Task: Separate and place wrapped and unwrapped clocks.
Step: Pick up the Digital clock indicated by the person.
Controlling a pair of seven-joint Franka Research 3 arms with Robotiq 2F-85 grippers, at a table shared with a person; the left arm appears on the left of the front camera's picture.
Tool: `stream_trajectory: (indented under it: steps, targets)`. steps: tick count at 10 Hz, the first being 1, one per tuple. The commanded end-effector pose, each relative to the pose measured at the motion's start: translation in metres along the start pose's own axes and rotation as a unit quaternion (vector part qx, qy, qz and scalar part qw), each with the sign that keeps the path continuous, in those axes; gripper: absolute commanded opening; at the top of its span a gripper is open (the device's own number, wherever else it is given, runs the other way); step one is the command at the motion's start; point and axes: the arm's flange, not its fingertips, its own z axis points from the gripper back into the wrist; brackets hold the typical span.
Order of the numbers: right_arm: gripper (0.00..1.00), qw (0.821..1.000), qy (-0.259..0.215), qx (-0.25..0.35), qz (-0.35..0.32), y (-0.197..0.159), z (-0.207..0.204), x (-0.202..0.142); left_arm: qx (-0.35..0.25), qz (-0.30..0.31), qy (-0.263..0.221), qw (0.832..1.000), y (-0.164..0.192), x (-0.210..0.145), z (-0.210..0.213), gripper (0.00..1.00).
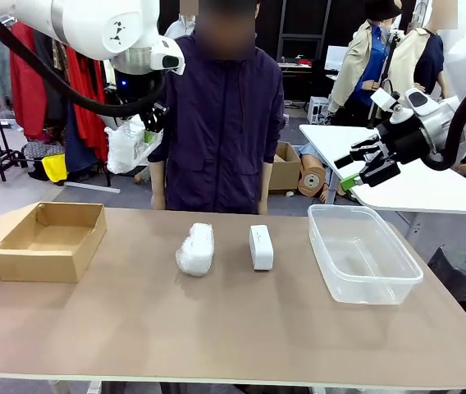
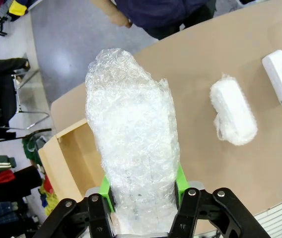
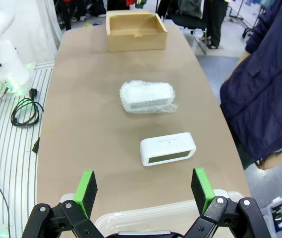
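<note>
My left gripper (image 2: pixel 143 201) is shut on a wrapped clock (image 2: pixel 131 144), a lumpy bubble-wrap bundle, held high above the table's left end, to the right of the cardboard box (image 2: pixel 74 158). In the front view this gripper (image 1: pixel 147 123) hangs at the upper left with the bundle (image 1: pixel 126 146) below it. A second wrapped clock (image 1: pixel 196 249) lies mid-table, and the bare white unwrapped clock (image 1: pixel 261 247) lies just right of it. My right gripper (image 3: pixel 143 191) is open and holds nothing; it is raised above the clear tub (image 3: pixel 166 213), and the front view shows it (image 1: pixel 364 164) at the right.
An open brown cardboard box (image 1: pixel 48 240) stands at the table's left end, and a clear plastic tub (image 1: pixel 360 283) with nothing in it at the right. A person (image 1: pixel 221 115) in a dark jacket stands at the far edge, hands down. The near half of the table is bare.
</note>
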Motion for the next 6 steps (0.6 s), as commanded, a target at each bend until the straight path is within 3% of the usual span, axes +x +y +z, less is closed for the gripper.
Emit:
stream_trajectory:
  steps: [1,6]
  targets:
    - [1.0,1.0,-0.003,0.001,0.004,0.001,0.0008,0.0021,0.0,0.001,-0.002,1.0,0.0007,-0.0004,0.0028,0.0]
    - [1.0,1.0,-0.003,0.001,0.004,0.001,0.0008,0.0021,0.0,0.001,-0.002,1.0,0.0007,-0.0004,0.0028,0.0]
